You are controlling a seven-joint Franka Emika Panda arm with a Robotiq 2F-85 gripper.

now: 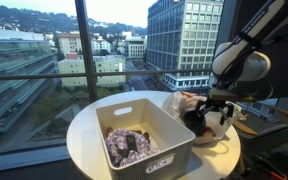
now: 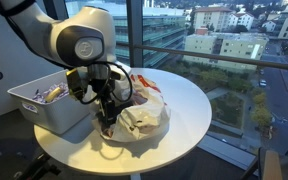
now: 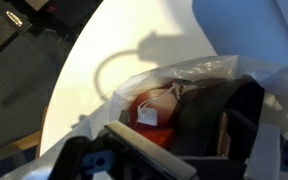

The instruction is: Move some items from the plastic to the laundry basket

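A crumpled white plastic bag (image 1: pixel 216 125) lies on the round white table next to the white laundry basket (image 1: pixel 144 125); both show in both exterior views, bag (image 2: pixel 142 108) and basket (image 2: pixel 39 103). The basket holds purple patterned cloth (image 1: pixel 127 145). In the wrist view the bag (image 3: pixel 199 70) holds a red item with a white tag (image 3: pixel 147 112) and a dark garment (image 3: pixel 206 125). My gripper (image 1: pixel 210 110) is down in the bag's mouth (image 2: pixel 106 124). Its fingers (image 3: pixel 189 140) are apart, with the dark garment between them.
The round table (image 1: pixel 84 130) stands by a large window over city buildings. The table edge (image 2: pixel 199 130) is close behind the bag. The robot arm (image 2: pixel 79 45) reaches over the bag. A dark floor (image 3: pixel 24 60) lies beyond the table rim.
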